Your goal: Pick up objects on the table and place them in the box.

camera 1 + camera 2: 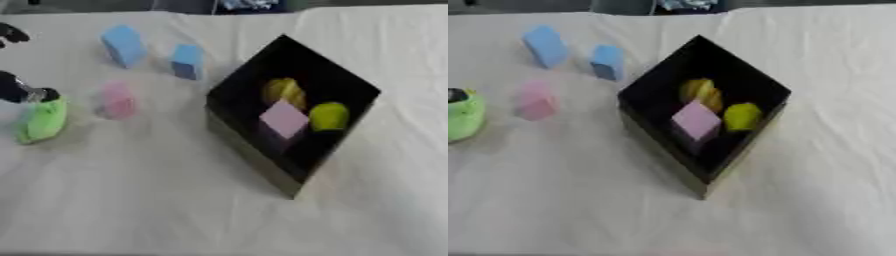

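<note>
Left hand (24, 91) enters at the far left edge, well left of the box (236, 80); only dark finger parts show, at the upper end of the green block (42, 121). Whether the fingers curl round the block, merely touch it or are clear of it: cannot tell. Right hand: in neither view.

Landmark: the black box, open-topped, turned corner-on, standing on the white-covered table (175, 210).

Done so far, judged from contents: three things lie inside the box, namely a pale pink block (283, 119) in the middle, a yellow rounded piece (284, 91) behind it, and a yellow-green piece (329, 116) to its right, close against the pink one.

Left to do: four things are outside, all left of the box.
- small blue block (186, 61), just beside the box's left corner
- larger light blue block (122, 45), further left and back
- pink block (117, 100), left of the box, between it and the green block
- green block, furthest left, under the hand

Estimate: close to halfway. The green block looks like the piece being reached for.

Unclear or hidden: the left arm is cut off by the view's edge; in the right eye view only a dark tip at the green block shows. Exact shapes of the yellow pieces are not readable. Dark shapes at the table's far edge are unidentified.
</note>
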Robot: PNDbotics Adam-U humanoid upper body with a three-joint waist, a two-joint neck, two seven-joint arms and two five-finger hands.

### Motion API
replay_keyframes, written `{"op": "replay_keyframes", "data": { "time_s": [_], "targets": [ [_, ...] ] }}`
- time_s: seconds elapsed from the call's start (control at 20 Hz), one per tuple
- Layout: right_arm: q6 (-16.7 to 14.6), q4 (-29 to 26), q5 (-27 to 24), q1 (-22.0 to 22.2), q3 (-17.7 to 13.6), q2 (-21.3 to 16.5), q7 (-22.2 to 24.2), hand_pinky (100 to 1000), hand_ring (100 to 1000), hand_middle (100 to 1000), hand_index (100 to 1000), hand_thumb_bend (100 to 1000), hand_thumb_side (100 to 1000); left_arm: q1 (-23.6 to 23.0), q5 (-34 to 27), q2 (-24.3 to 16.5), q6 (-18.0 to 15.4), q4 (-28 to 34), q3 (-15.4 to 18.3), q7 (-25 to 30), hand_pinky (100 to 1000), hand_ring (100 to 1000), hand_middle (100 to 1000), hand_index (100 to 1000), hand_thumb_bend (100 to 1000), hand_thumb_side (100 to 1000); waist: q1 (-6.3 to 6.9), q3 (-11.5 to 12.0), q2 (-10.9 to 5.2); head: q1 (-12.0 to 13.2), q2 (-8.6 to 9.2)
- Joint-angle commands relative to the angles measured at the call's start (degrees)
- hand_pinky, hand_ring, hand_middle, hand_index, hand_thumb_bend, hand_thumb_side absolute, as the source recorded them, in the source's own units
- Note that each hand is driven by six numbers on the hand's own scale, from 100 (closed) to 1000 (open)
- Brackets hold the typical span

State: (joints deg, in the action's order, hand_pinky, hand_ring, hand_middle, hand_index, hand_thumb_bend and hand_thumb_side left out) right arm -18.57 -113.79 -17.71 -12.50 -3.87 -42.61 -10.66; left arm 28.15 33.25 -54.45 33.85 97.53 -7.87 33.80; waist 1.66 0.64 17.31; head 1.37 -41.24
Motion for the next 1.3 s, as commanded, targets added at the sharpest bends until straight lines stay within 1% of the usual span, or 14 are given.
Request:
{"op": "replay_keyframes", "data": {
  "time_s": [0.05, 0.35, 0.6, 0.75, 0.95, 1.05, 1.15, 1.2, 1.3],
  "targets": [
    [0.1, -0.8, 0.2, -0.3, -0.9, -0.9, -0.2, 870, 826, 581, 773, 100, 546, 0.1, -1.6, -2.2, 0.8, -1.5, 0.8, 0.0, 911, 902, 866, 918, 648, 345, -0.75, -0.2, -0.08, 0.0, 0.72],
    [0.1, -0.8, 0.2, -0.3, -0.9, -0.8, -0.3, 870, 826, 581, 773, 100, 546, -0.1, -1.7, -1.9, 1.2, -5.5, 0.4, -0.5, 914, 905, 869, 922, 676, 340, -0.77, -0.4, 0.06, -1.0, 0.9],
    [0.3, -0.8, 0.2, -0.3, -0.9, -0.6, -0.3, 870, 825, 581, 772, 100, 548, -0.1, -2.1, -1.2, 1.0, -9.1, -0.2, -0.3, 914, 906, 868, 918, 690, 342, -0.58, -0.7, 0.16, -0.9, 0.83],
    [0.5, -0.8, 0.1, -0.4, -0.8, -0.4, -0.3, 870, 825, 580, 772, 100, 548, -0.1, -3.1, -0.6, 0.5, -10.7, -1.3, 0.1, 915, 907, 869, 914, 705, 335, -0.45, -0.9, 0.2, -0.7, 0.86],
    [0.7, -0.8, 0.0, -0.5, -0.8, -0.3, -0.2, 871, 825, 580, 772, 100, 549, -0.1, -2.0, -0.4, 0.1, -13.3, -3.1, 1.8, 918, 909, 869, 910, 739, 314, -0.27, -1.2, 0.18, -0.3, 0.88],
    [0.8, -0.8, -0.1, -0.5, -0.8, -0.2, -0.2, 871, 824, 579, 771, 100, 550, 0.1, -1.4, -0.2, 0.0, -14.7, -3.6, 2.5, 914, 907, 866, 907, 727, 309, -0.18, -1.3, 0.18, -0.2, 0.93],
    [0.9, -0.8, -0.1, -0.6, -0.8, -0.1, -0.3, 870, 823, 578, 771, 100, 550, 0.4, -1.2, 0.3, -0.1, -15.9, -4.0, 2.6, 905, 899, 858, 900, 691, 305, -0.12, -1.4, 0.17, -0.2, 0.94],
    [0.9, -0.8, -0.2, -0.6, -0.8, -0.1, -0.3, 871, 822, 578, 771, 100, 550, 0.5, -1.2, 0.5, -0.1, -16.2, -4.2, 2.4, 895, 890, 848, 893, 668, 298, -0.11, -1.4, 0.17, -0.2, 0.93],
    [0.9, -0.8, -0.2, -0.5, -0.8, 0.0, -0.3, 871, 822, 577, 771, 100, 551, 0.6, -1.2, 0.7, -0.1, -16.4, -4.4, 2.1, 859, 858, 816, 867, 586, 264, -0.09, -1.5, 0.19, -0.2, 0.88]
  ]
}}
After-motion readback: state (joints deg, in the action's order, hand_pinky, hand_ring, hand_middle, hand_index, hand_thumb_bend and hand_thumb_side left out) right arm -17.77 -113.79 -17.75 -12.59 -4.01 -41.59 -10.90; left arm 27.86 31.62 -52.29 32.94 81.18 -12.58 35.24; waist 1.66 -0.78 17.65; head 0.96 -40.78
